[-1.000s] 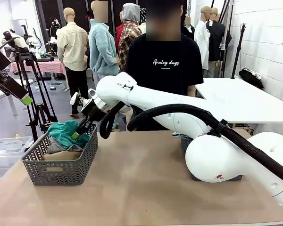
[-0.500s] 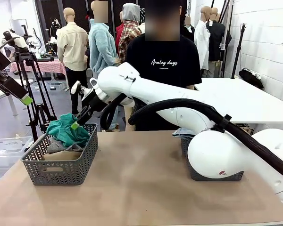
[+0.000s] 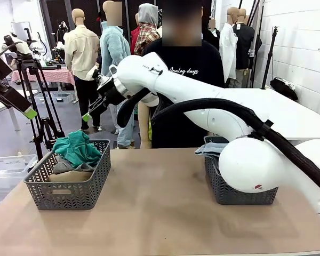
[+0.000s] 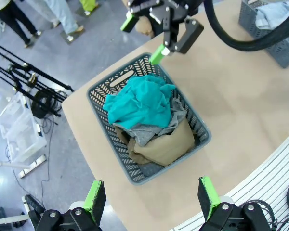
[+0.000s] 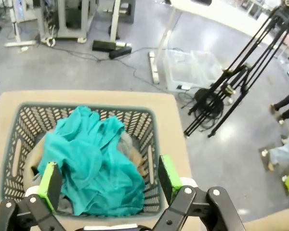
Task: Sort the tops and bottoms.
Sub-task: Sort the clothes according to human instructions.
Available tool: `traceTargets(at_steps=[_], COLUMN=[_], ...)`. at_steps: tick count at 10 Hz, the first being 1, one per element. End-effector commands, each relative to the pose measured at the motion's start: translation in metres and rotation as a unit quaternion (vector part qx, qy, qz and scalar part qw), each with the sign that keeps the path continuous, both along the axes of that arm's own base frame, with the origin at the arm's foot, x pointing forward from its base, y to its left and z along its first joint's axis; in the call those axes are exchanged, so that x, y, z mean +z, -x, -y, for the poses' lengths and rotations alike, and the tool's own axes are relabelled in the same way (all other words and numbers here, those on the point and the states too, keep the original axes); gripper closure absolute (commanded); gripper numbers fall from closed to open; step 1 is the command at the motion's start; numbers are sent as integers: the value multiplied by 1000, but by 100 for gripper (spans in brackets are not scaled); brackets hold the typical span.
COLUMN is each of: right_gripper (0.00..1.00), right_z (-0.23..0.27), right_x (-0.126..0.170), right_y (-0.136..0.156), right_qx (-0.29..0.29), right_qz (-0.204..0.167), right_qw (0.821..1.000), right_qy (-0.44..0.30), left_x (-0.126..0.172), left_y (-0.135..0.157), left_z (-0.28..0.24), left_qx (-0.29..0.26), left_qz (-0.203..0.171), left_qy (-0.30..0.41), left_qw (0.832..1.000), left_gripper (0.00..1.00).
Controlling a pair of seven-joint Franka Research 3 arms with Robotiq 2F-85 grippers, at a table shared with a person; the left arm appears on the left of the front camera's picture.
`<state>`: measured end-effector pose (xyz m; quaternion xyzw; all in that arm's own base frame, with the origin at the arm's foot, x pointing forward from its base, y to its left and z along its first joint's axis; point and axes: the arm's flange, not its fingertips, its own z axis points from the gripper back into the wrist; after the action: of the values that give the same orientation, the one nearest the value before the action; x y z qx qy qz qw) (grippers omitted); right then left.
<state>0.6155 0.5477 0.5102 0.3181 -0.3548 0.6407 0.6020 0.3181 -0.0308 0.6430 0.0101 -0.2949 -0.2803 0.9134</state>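
Note:
The tops lie piled in the grey left basket (image 3: 69, 184): a teal-green tee (image 3: 77, 149) on top, a heather-grey tee (image 4: 151, 132) under it and a tan khaki garment (image 4: 166, 147) at the bottom. My right gripper (image 3: 89, 113) hangs open and empty above this basket, apart from the teal tee (image 5: 91, 163). The bottoms, light blue denim (image 3: 209, 149), rest in the right basket (image 3: 240, 192). My left gripper (image 4: 151, 197) stands open high over the left basket (image 4: 135, 178), at the far left in the front view (image 3: 26, 109).
A person in a black tee (image 3: 186, 69) stands behind the table's far edge. A black tripod (image 3: 40, 106) and a clear bin (image 5: 190, 67) are on the floor left of the table. Bare tabletop (image 3: 160, 202) lies between the baskets.
My right gripper let go of the teal tee, which now lies on the pile in the left basket. The gripper opened and rose up and away.

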Motion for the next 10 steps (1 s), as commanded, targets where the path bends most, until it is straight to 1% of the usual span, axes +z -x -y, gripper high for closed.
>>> traceTargets(at_steps=[1, 10], right_gripper=[0, 0], right_z=[-7, -7], right_x=[-11, -11], right_y=[4, 4], right_qx=[5, 5], right_qz=[-2, -2], right_qw=[1000, 1000], right_qy=[15, 15], left_x=[1, 1], left_y=[0, 0], left_z=[-1, -1], left_qx=[0, 0], left_qz=[-2, -2], left_qy=[-1, -1], left_qw=[1000, 1000], left_gripper=[0, 0])
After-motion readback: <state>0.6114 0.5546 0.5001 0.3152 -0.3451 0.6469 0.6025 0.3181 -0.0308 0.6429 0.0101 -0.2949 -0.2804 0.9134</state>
